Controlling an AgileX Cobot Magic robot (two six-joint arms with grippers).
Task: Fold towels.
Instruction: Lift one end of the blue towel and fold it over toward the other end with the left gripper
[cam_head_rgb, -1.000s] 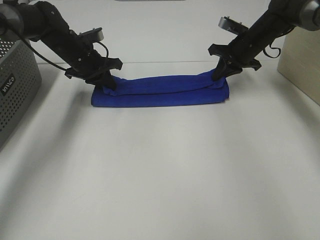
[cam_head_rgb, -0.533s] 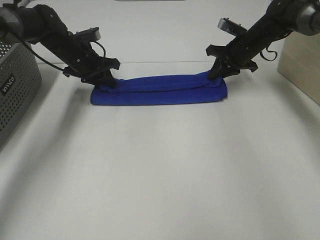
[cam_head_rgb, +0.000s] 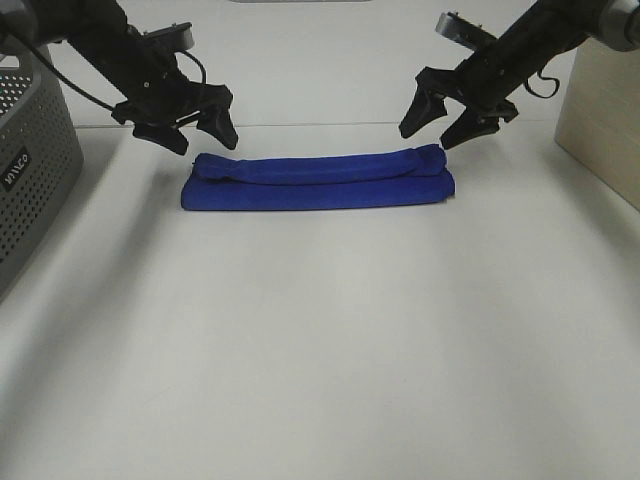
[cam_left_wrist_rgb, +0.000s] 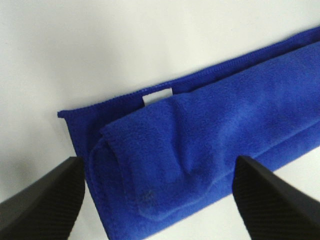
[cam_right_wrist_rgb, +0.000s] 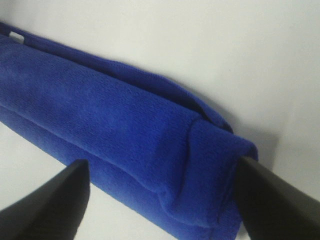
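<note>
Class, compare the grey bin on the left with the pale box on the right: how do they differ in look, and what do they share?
The grey bin has walls full of small holes; the pale box shows a plain, solid face. The bin is dark grey with lettering; the box is light beige with no marking in view. Both are cut off by the frame and stand apart from the blue towel.

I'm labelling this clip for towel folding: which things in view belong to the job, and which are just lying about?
Part of the job:
- blue towel, folded into a long strip
- left gripper and right gripper, both open above its ends

Just lying about:
- grey perforated basket, far left
- pale box, far right
</note>
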